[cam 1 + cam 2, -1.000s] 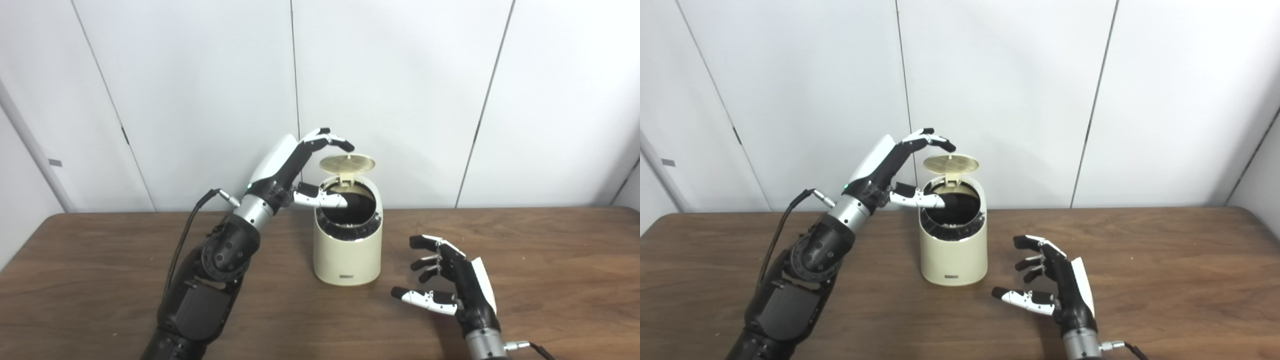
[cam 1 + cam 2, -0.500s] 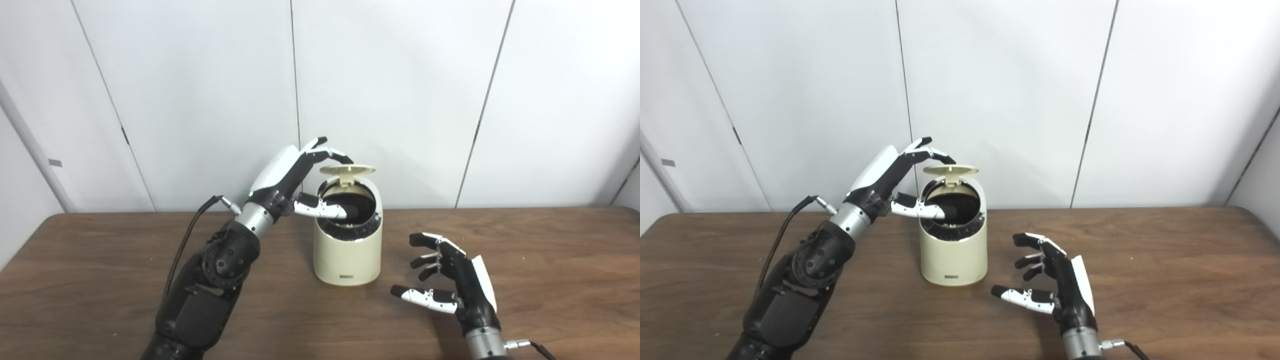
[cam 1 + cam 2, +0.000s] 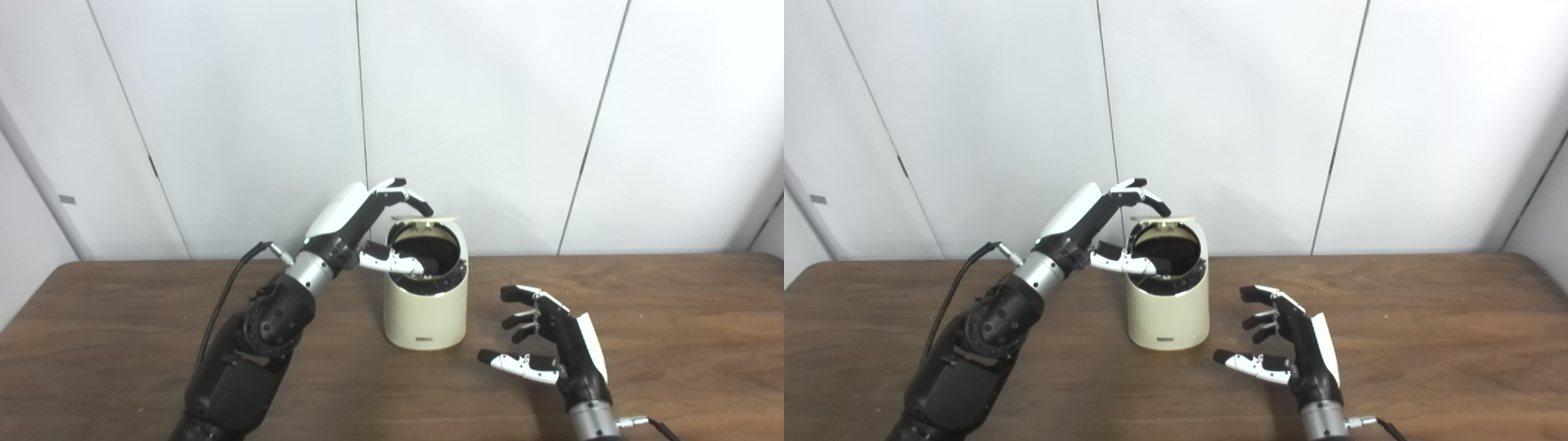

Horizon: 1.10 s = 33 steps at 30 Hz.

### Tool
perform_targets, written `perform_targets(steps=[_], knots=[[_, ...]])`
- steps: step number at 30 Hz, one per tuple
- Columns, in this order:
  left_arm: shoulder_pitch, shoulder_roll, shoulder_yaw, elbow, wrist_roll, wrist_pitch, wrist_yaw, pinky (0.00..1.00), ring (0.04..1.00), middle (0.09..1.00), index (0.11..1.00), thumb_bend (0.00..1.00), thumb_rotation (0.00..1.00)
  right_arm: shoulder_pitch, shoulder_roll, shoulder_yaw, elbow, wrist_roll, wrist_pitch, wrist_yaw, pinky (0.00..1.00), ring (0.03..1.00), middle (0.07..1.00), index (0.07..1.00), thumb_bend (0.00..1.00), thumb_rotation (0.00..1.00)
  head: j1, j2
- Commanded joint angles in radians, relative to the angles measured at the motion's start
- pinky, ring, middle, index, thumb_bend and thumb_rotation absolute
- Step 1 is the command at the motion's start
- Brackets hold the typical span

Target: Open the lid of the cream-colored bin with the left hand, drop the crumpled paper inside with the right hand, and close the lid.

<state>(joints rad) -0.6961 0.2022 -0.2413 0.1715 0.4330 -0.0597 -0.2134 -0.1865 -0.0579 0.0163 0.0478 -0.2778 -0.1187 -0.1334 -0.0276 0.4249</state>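
A cream-colored bin [image 3: 425,312] stands mid-table, its round mouth dark inside. Its hinged lid [image 3: 425,217] stands tilted up at the back rim, seen edge-on. My left hand [image 3: 375,229] is at the bin's upper left: the fingers curl over the lid's left edge and the thumb reaches across the near-left rim. It grips nothing. My right hand [image 3: 548,346] rests low by the bin's right front, open and empty, fingers spread toward the bin. I see no crumpled paper; the bin's interior is too dark to make out.
The brown wooden table [image 3: 122,318] runs the full width of the view. White wall panels [image 3: 245,122] stand close behind the bin. A black cable [image 3: 226,294] loops off my left forearm.
The lid has swung part way down from upright but is still open, my left hand's fingers coming down with it. The right hand has stayed put.
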Motion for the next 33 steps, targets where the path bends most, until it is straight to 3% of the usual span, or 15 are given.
perform_targets(steps=[1,20,29,33], knots=[[-0.032,0.015,0.004,-0.044,0.008,-0.006,0.006,0.84,0.941,0.750,0.686,0.92,0.30,-0.032,0.003,0.000,-0.032,0.003,-0.001,-0.001,0.40,0.541,0.712,0.681,0.78,0.01,-0.001,0.001],[0.021,0.039,-0.004,-0.083,0.012,-0.026,-0.016,0.87,0.960,0.740,0.680,0.93,0.28,-0.034,0.003,0.010,-0.041,0.000,0.022,0.004,0.41,0.542,0.712,0.687,0.77,0.03,-0.009,0.011],[0.037,0.049,-0.010,-0.091,0.016,-0.037,-0.019,0.84,0.945,0.704,0.675,0.93,0.29,-0.037,0.007,0.014,-0.048,-0.010,0.037,0.001,0.42,0.540,0.707,0.696,0.77,0.07,-0.012,0.019],[0.041,0.048,-0.010,-0.094,0.022,-0.036,-0.017,0.82,0.930,0.691,0.666,0.95,0.31,-0.037,0.009,0.016,-0.051,-0.007,0.037,0.001,0.43,0.527,0.703,0.697,0.77,0.04,-0.015,0.023]])
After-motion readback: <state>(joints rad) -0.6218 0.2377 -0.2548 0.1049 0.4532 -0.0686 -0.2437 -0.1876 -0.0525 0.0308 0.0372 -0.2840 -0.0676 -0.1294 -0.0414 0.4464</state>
